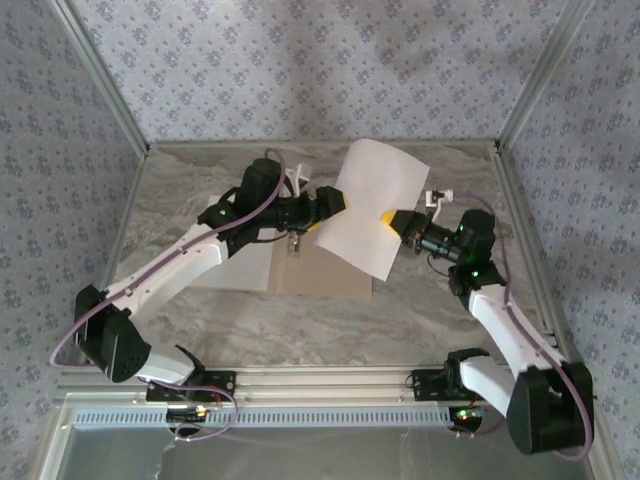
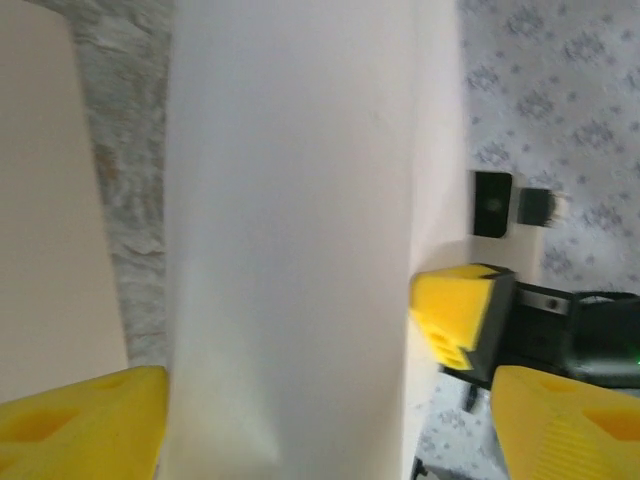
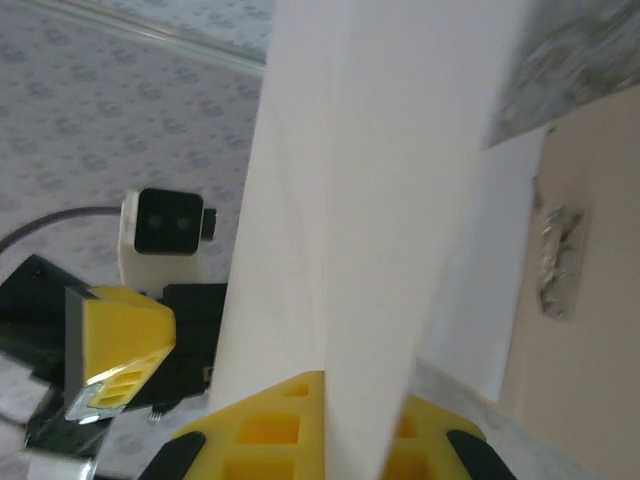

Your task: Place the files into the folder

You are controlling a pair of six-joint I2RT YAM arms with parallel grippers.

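Observation:
One white file sheet (image 1: 375, 205) hangs tilted in the air above the table's middle. My right gripper (image 1: 390, 222) is shut on its right edge, and the paper runs up between the yellow pads (image 3: 270, 435). My left gripper (image 1: 330, 212) stands open at the sheet's left edge, its yellow fingers (image 2: 85, 420) wide apart either side of the sheet (image 2: 290, 230) without pinching it. The tan folder (image 1: 325, 272) lies flat below, its metal clip (image 3: 555, 262) showing. A second white file sheet (image 1: 235, 272) lies flat beside the folder's bare leaf.
The marble tabletop (image 1: 200, 190) is fenced by patterned walls on three sides, with aluminium posts at the corners. Both arm bases sit on the rail at the near edge (image 1: 320, 385). My right gripper's yellow fingertip (image 2: 455, 315) sits close to my left gripper's right finger.

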